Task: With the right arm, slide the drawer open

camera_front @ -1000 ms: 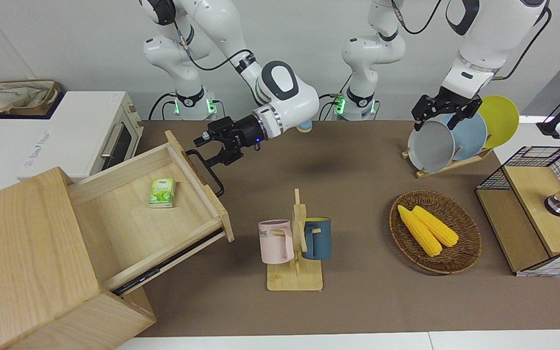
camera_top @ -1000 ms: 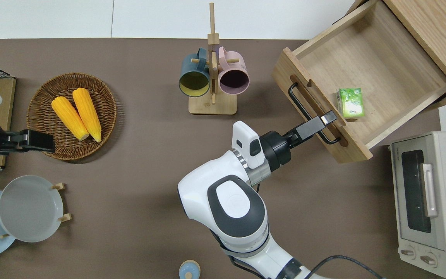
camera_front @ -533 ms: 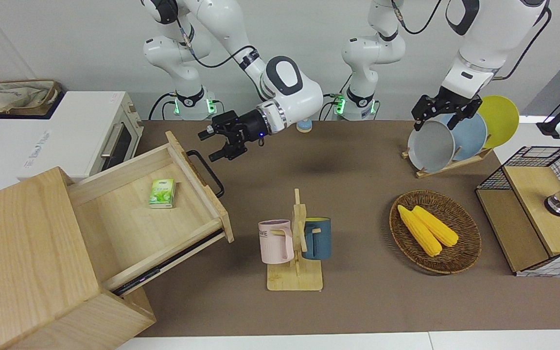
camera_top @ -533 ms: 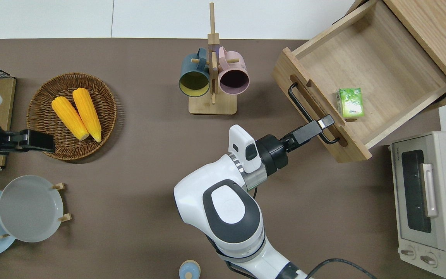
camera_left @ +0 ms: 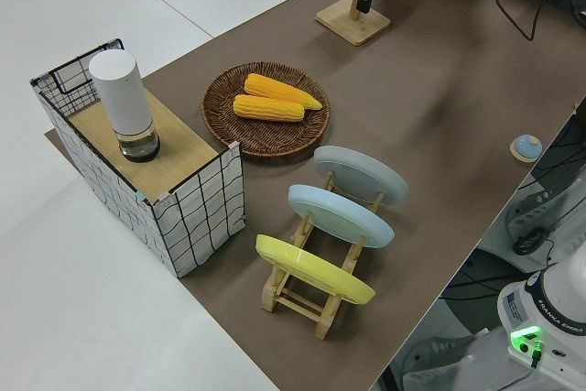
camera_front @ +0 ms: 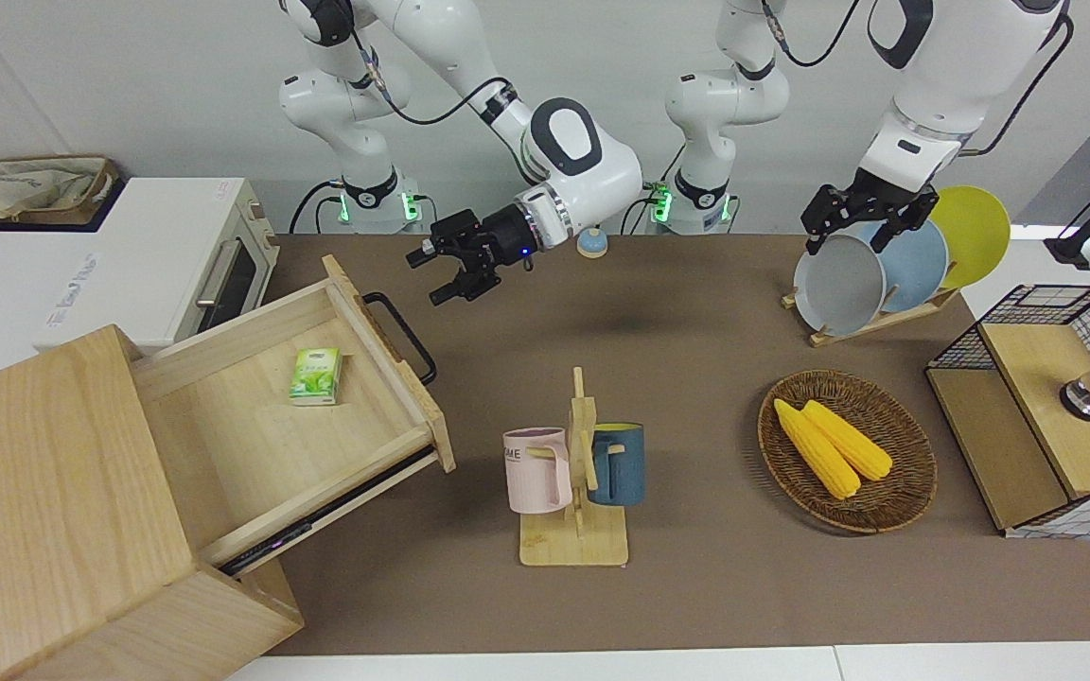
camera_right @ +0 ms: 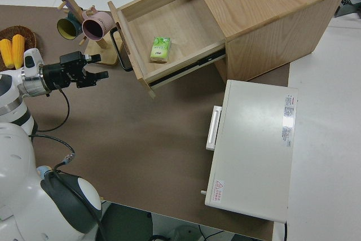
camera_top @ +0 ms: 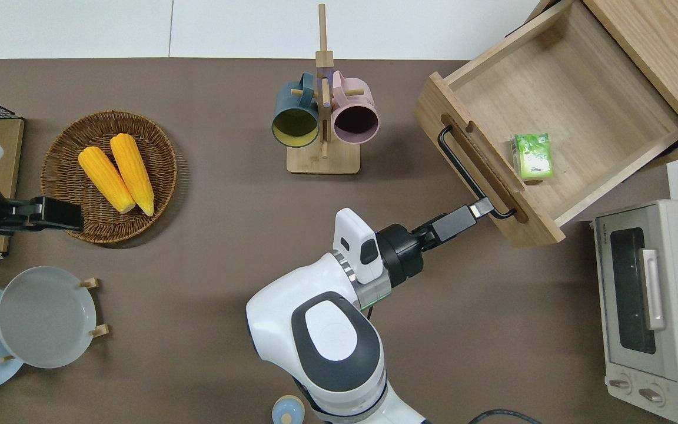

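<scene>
Front view: the drawer (camera_front: 304, 416) stands pulled far out of its cabinet (camera_front: 62, 511), the right gripper (camera_front: 438, 274) up off the handle (camera_front: 400, 333), fingers apart. Overhead: the gripper's tips are over the handle's end. Left arm parked.

Brown table mat (camera_front: 696, 586), white tabletop (camera_left: 82, 318), pale grey wall (camera_front: 129, 85)

The right gripper (camera_front: 446, 272) (fingers spread) has let go of the handle (camera_front: 401, 335) and drawn back toward 8 o'clock in the overhead view, now clear of the drawer (camera_front: 299, 426).
</scene>
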Motion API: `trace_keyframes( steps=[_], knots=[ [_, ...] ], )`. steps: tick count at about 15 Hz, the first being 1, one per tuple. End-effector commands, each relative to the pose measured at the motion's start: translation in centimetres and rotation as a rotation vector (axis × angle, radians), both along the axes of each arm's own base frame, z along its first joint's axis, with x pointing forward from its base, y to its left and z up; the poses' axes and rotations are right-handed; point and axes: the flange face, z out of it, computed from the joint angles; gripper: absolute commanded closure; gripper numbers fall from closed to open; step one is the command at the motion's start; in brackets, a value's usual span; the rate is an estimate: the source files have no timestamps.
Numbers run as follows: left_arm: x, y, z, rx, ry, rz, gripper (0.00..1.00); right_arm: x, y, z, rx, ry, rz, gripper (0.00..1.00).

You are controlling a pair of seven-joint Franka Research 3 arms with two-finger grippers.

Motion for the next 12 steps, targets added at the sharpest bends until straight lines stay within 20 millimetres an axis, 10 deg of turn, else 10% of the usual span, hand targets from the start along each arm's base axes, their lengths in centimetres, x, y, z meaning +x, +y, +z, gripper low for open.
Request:
trace_keyframes(
  steps=[1, 6, 12],
  knots=[
    [-0.3, 0.0, 0.5, 0.013, -0.005, -0.008, 0.00, -0.5, 1.0, 0.3, 0.140, 0.029, -0.025, 0.013],
    [-0.3, 0.1, 0.4, 0.013, -0.004, -0.008, 0.00, -0.2, 1.2, 2.6, 0.337, 0.093, -0.059, 0.013],
    [-0.3, 0.1, 0.4, 0.013, -0.004, -0.008, 0.00, 1.6, -3.2, 8.6, 0.678, 0.224, -0.143, 0.013]
  ],
)
